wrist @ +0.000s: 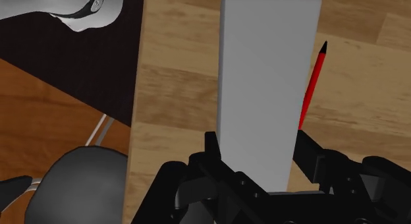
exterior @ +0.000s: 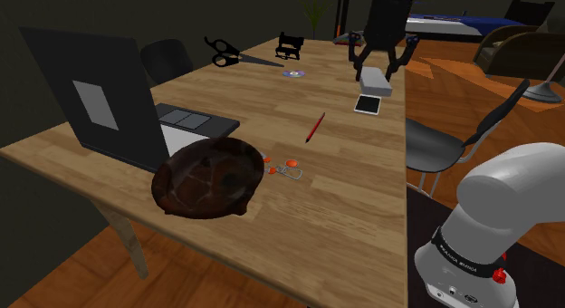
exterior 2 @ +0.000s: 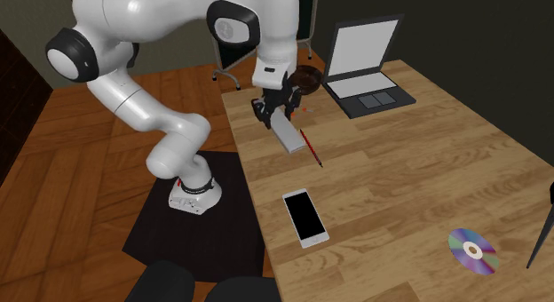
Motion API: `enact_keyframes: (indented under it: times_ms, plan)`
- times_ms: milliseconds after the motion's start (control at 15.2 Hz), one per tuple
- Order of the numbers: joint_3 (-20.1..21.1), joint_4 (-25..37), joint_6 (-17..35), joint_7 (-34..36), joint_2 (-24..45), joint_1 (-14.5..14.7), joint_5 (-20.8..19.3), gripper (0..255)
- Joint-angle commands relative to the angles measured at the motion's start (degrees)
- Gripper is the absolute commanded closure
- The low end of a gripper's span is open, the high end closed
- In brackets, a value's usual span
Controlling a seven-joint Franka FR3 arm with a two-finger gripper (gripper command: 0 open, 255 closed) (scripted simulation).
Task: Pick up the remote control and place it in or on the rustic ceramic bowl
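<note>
— Where is the remote control (wrist: pixel 267 84)?
— In the gripper (wrist: pixel 260 150). It is a plain pale grey slab. The black fingers (wrist: pixel 212 149) clamp one end from both sides, and the rest sticks out past them.
— On the desk (exterior: pixel 344 197) or off it?
— It looks lifted off the wood, near the desk edge on the stand's side. A red pen (wrist: pixel 313 87) lies on the desk just past it.
— And the bowl (exterior: pixel 208 181)?
— It is dark brown and glossy, just beside the open laptop (exterior: pixel 95 102) and well apart from the gripper.
— Anything else around?
— A phone (exterior 2: pixel 304 218) lies flat on the desk, with a disc (exterior 2: pixel 472 250) further along. In the shoulder view, scissors (exterior: pixel 228 52) lie at the far end.
</note>
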Motion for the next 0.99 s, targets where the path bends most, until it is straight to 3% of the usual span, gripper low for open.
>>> enact_keyframes:
  times_ms: [0,132,924]
  plan:
    - [-0.02,1.92,-1.55,0.23,0.35,-0.02,-0.06,255]
    - [-0.12,3.44,-2.65,0.30,0.77,-0.08,-0.17,255]
    - [15.59,11.73,-1.01,17.40,7.88,2.59,7.42,255]
